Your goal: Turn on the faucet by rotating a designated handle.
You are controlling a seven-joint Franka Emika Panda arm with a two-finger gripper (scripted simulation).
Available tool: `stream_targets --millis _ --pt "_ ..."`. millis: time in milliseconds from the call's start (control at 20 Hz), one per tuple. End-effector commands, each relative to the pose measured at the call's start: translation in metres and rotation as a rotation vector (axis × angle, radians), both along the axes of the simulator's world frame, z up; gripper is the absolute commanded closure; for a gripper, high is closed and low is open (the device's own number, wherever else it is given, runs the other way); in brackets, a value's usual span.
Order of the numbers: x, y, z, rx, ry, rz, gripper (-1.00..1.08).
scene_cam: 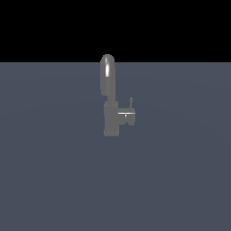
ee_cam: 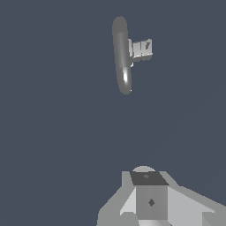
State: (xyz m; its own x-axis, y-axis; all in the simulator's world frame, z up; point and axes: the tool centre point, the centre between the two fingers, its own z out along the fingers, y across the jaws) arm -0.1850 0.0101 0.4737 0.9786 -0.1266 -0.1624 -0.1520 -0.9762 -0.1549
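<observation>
Bare grey floor surrounds the faucet (scene_cam: 110, 108); handle (scene_cam: 129, 117) unobstructed; tool (ee_cam: 150, 201) spread unclear.

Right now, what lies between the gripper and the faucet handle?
Nothing: in the wrist view only bare grey floor separates the gripper from the handle.

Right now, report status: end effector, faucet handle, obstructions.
End effector well short of the faucet, holding nothing; open or shut not readable. Handle untouched, lever pin upright. Nothing visible between them.
</observation>
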Motion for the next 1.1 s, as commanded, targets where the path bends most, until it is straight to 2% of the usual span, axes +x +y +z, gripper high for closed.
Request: stream_targets --millis 0,1050 --pt "0.015 -0.002 -0.004 0.034 0.035 -0.037 1.08" --pt "0.131 -0.03 -0.068 0.349 0.346 -0.361 1.08"
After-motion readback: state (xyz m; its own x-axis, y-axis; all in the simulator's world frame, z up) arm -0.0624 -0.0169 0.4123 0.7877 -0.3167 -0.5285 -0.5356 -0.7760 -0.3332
